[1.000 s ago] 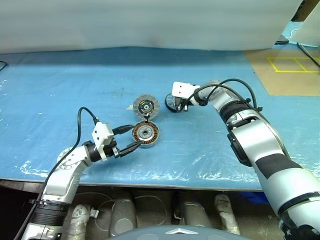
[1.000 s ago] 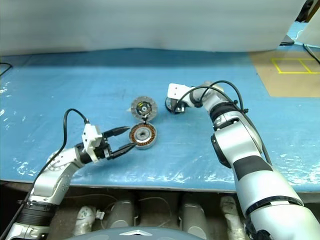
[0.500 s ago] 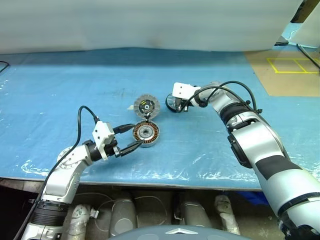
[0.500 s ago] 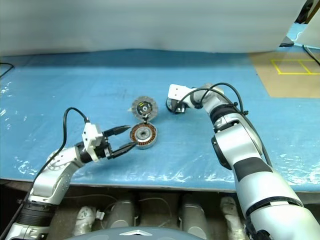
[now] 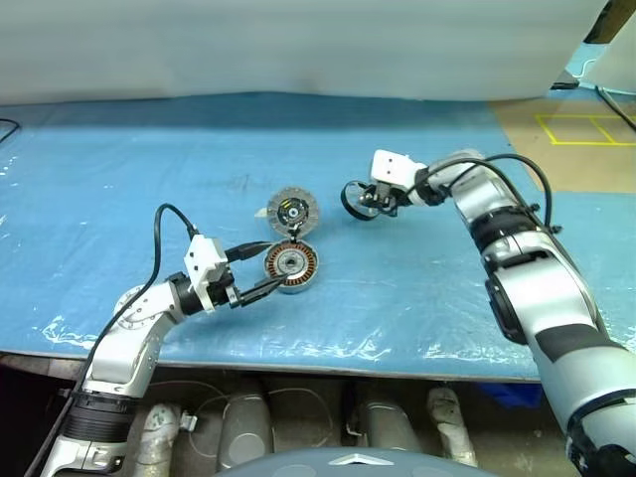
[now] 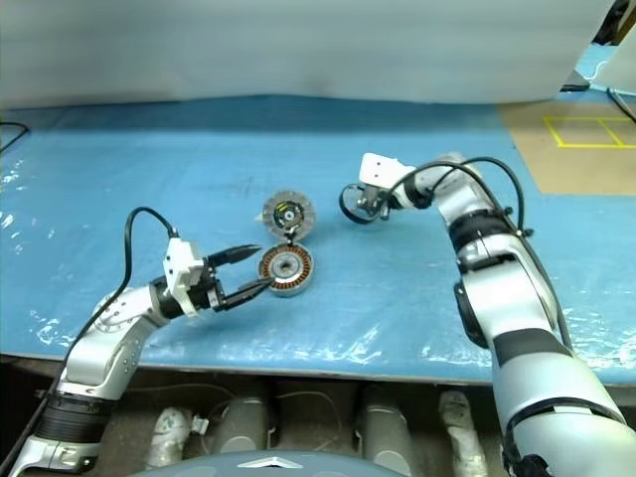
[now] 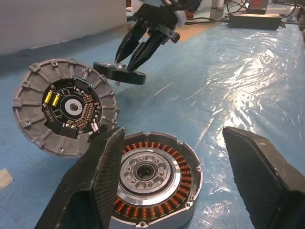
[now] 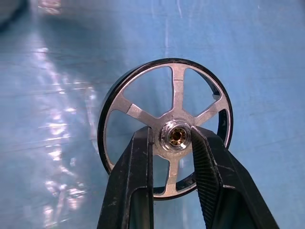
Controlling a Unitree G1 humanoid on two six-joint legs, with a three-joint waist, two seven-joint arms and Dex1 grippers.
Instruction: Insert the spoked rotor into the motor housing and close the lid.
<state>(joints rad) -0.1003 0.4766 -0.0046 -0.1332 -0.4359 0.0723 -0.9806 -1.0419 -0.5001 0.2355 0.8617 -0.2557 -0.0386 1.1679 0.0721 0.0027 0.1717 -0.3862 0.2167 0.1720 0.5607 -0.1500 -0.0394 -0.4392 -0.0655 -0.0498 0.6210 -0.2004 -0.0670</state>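
My right gripper point(image 5: 366, 204) is shut on the spoked rotor point(image 8: 164, 126), its two fingers pinching the silver hub from either side. The rotor point(image 5: 355, 199), a dark ring with silver spokes, hangs just above the blue table to the right of the lid. The motor housing point(image 5: 290, 264), with copper windings around a silver hub, lies flat at mid-table. My left gripper point(image 7: 172, 131) is open, a finger point(image 7: 95, 181) on each side of the housing's near edge. The lid point(image 7: 64, 107), a ribbed grey disc, stands tilted just behind the housing with its circuit side showing.
A blue plastic sheet point(image 5: 417, 288) covers the table, wrinkled along the near edge. A brown patch of the table top with yellow tape point(image 5: 581, 129) lies at the far right. A pale wall point(image 5: 298, 50) borders the table's far side.
My right gripper has moved to the right and slightly up with the rotor in it, its wrist turning. The left gripper, housing and lid have stayed in place.
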